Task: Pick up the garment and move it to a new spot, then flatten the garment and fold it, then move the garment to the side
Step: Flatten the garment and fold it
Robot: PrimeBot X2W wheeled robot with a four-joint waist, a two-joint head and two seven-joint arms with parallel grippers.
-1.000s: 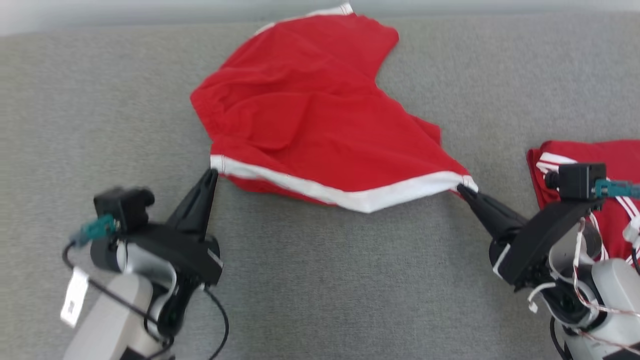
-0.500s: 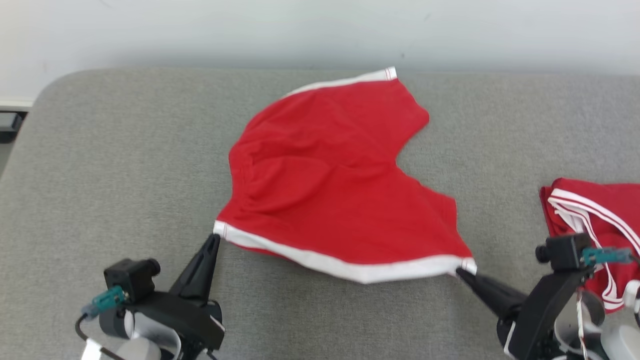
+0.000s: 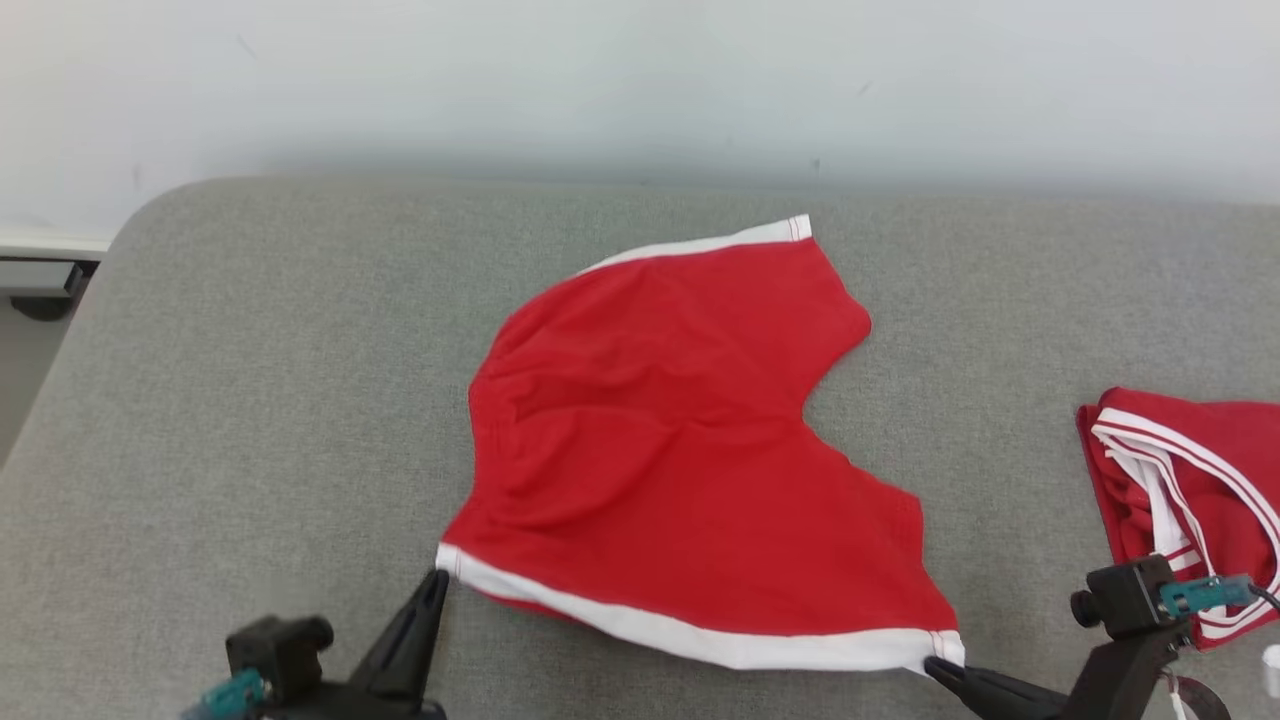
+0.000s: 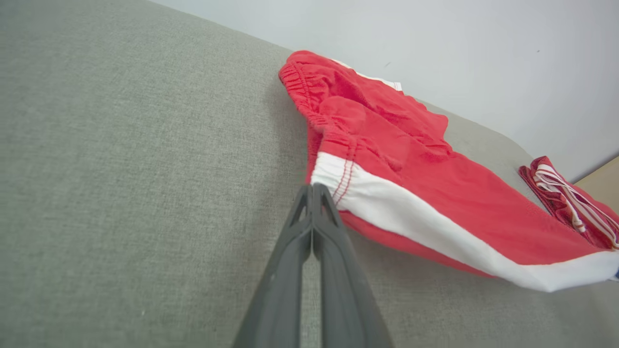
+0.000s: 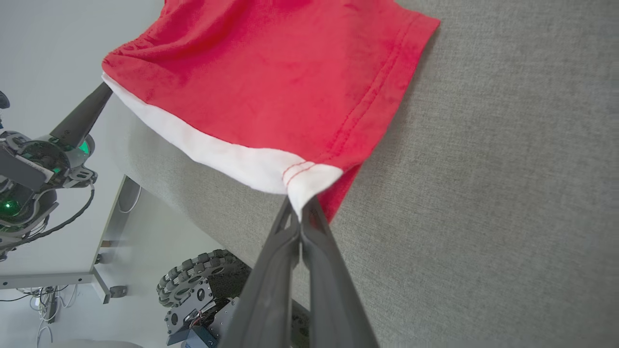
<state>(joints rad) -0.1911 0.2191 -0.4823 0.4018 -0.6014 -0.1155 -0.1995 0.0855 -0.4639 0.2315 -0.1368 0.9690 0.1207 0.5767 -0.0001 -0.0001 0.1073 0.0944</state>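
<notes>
Grey tabletop (image 3: 250,400), pale wall (image 3: 600,80) behind.

Lower left: left gripper (image 3: 437,580), fingers closed, tips at the left corner of the near white hem. The left wrist view shows only a very thin bite on it.

Centre: garment (image 3: 680,450), red shorts, spread mid-tabletop. The near hem is raised and stretched between the two grippers.

Lower right: right gripper (image 3: 935,663), closed on the hem's right corner, with cloth visibly nipped between the tips.

Far right, well apart: second red garment (image 3: 1190,480), folded.

Risks (judgement):
- The left bite is shallow. More pull could slip the corner free, and the hem would sag and crease.
- Uneven pull between the arms would skew the cloth.
- The right arm works near the folded piece, so a wide sweep could disturb it.

Orientation: the gathered waistband faces the robot's left and the crotch notch faces right. The long axis runs near to far, hem to hem, with the far end leaning rightward.
</notes>
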